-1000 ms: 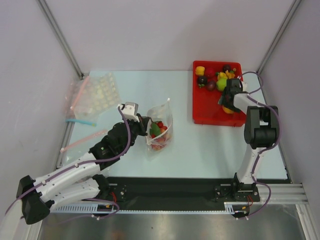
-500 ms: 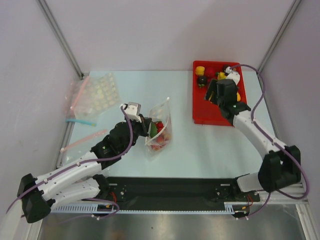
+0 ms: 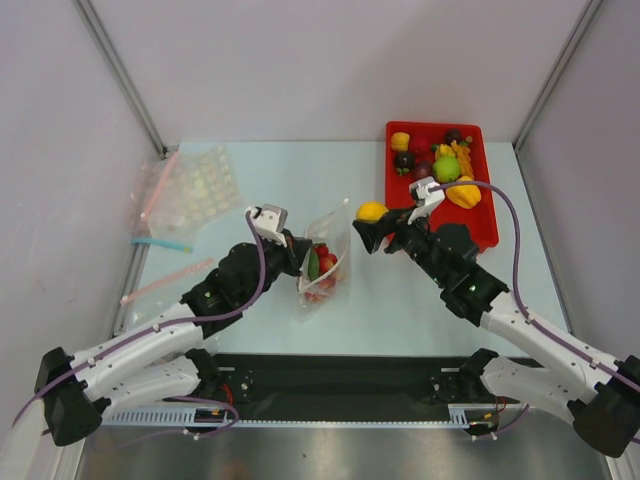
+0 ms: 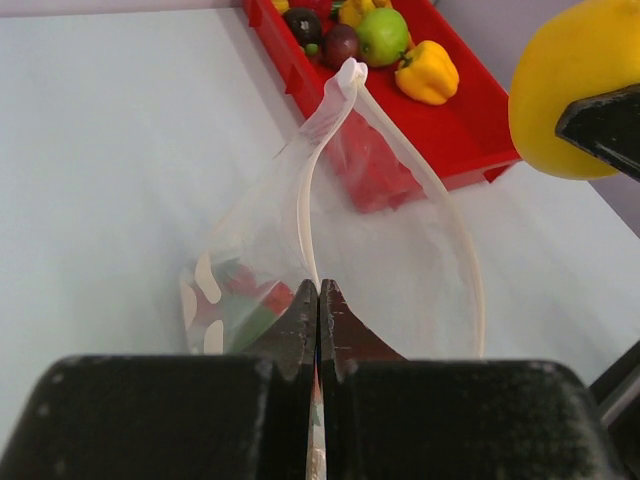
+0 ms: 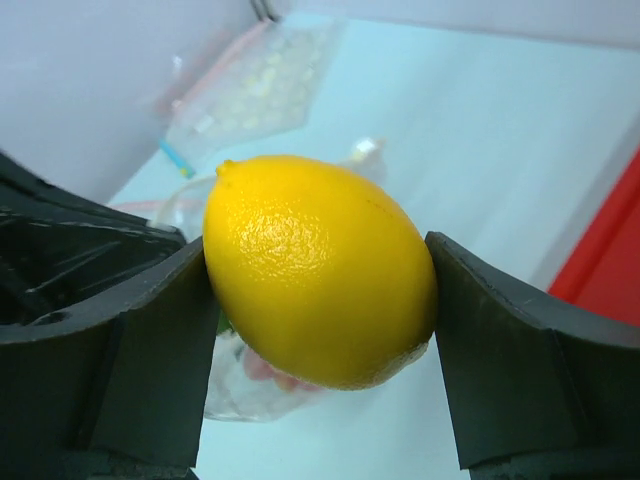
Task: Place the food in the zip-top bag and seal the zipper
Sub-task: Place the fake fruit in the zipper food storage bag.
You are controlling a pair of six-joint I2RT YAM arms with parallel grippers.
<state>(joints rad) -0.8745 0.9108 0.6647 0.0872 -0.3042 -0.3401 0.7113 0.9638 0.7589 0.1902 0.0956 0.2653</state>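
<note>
- The left gripper (image 3: 293, 250), nearest the front edge of the worktop (image 3: 400, 300), has moved only slightly in the last second. Its jaws are pressed fully together on the whitish rim of the zip-top bag (image 3: 325, 255), holding the pouch upright left of the worktop's middle.
- In the left wrist view the zipper (image 4: 305, 200) bows apart into an open loop, so the mouth is wide open. Red and green pieces of food (image 3: 318, 265) already lie in the bottom.
- The big change is the right gripper (image 3: 374, 228). A second ago it was reaching into the red tray (image 3: 392, 190) at the far right corner; now it has swung left to just beside the bag's mouth.
- Its jaws are spread wide but clamped on a yellow lemon (image 5: 320, 270), one pad on each flank, and the fruit is clear of the worktop.
- This looks like one pick finished and the carry nearly over. The drop into the open mouth should come next, and the lemon looks large against that opening.
- Farther back, several pieces (image 3: 440, 160) are left in the tray, so sealing seems some way off.
</note>
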